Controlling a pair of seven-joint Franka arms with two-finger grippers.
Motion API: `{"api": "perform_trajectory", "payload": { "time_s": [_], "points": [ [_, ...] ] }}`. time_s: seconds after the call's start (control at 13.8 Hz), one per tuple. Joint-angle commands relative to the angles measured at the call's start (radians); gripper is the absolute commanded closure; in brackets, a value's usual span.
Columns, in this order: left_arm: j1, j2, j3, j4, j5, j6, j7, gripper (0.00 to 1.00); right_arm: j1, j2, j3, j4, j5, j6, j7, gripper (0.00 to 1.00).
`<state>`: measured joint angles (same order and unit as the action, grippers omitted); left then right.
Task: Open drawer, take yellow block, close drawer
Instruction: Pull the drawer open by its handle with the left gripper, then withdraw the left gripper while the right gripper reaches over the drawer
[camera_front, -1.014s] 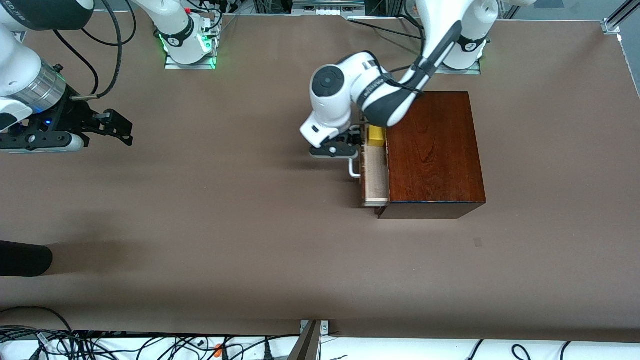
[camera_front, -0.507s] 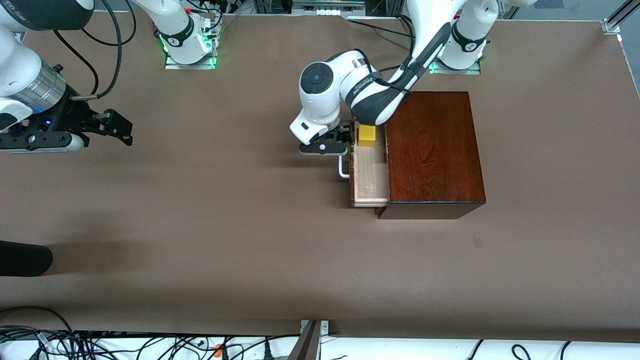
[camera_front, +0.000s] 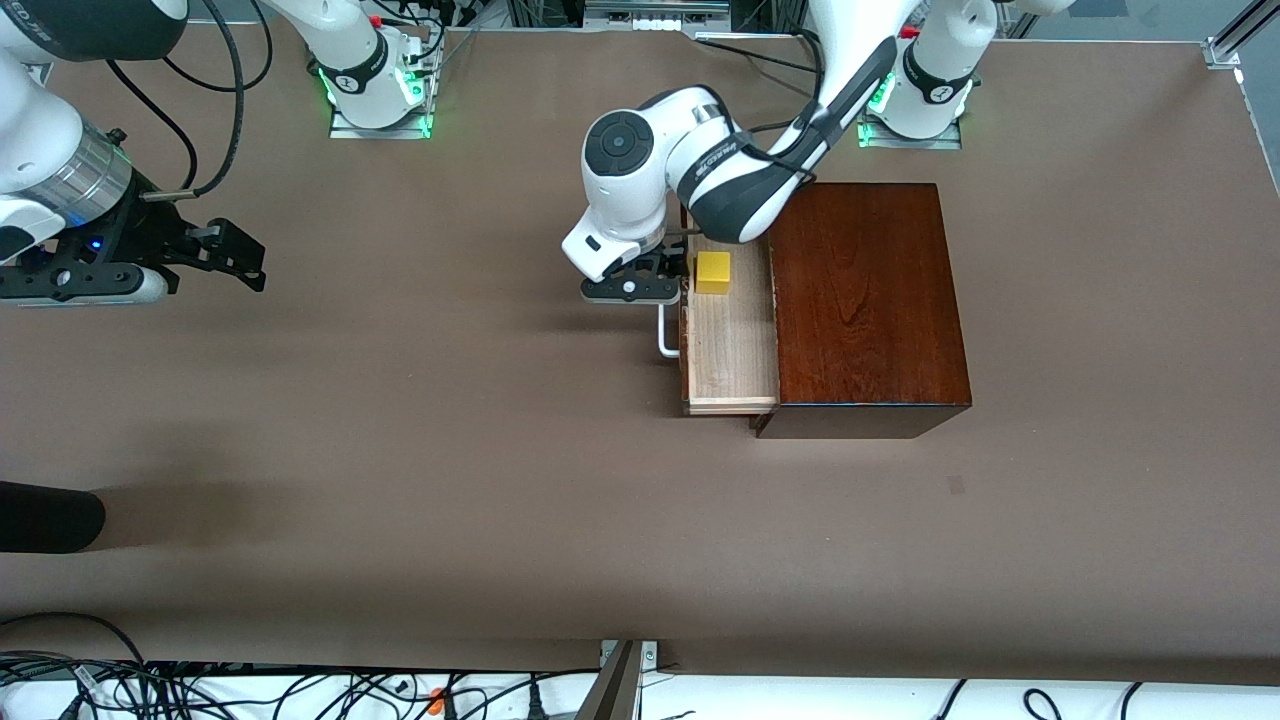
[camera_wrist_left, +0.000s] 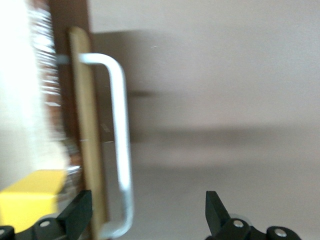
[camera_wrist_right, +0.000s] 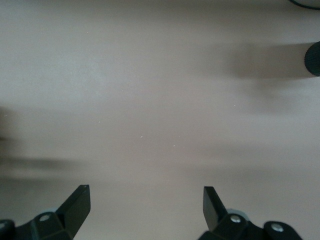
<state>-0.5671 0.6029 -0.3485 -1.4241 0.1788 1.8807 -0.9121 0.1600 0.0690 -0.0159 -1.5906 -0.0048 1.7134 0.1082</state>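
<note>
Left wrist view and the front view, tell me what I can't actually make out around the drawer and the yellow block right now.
- Front view: the left gripper is at the drawer handle, but the arm's wrist hides any contact.
- Left wrist view: motion blur smears the handle; the fingers stand wide apart, one at each side of it.
- Left wrist view: the yellow block is cut off by the frame edge.
- Front view: the drawer's part inside the wooden box is hidden.

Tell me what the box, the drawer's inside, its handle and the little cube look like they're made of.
Box: dark reddish-brown wood, glossy, grain visible. Drawer interior: pale unfinished-looking wood, fine grain lines. Handle: smooth white U-shaped bar, probably painted metal or plastic. Yellow block: uniform matte yellow, no grain showing, so painted wood, foam or plastic; cannot tell.
</note>
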Motion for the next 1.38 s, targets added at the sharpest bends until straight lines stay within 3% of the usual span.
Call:
{"api": "perform_trajectory", "payload": {
  "time_s": [0.0,0.14,0.51,0.87,1.23,1.3],
  "points": [
    [0.062,-0.077,0.01,0.109,-0.008,-0.243,0.134,0.0,-0.004,0.003,0.001,0.014,0.008,-0.009,0.001,0.0],
    [0.151,-0.115,0.006,0.148,-0.016,-0.342,0.263,0.0,-0.004,0.003,0.001,0.014,0.008,-0.009,0.001,0.0],
    [0.41,-0.215,0.005,0.146,-0.024,-0.446,0.638,0.0,-0.002,0.005,0.001,0.015,0.008,-0.012,-0.005,0.0],
    [0.581,-0.345,0.035,0.105,-0.067,-0.509,0.873,0.0,-0.002,-0.002,0.002,0.017,0.058,-0.101,-0.065,0.0],
    [0.42,-0.563,0.455,-0.129,-0.186,-0.34,1.056,0.0,0.044,0.008,0.031,0.017,0.06,-0.133,-0.097,0.0],
    [0.417,-0.593,0.473,-0.175,-0.188,-0.321,1.075,0.0,0.076,0.009,0.033,0.015,0.06,-0.147,-0.096,0.0]
  ]
}}
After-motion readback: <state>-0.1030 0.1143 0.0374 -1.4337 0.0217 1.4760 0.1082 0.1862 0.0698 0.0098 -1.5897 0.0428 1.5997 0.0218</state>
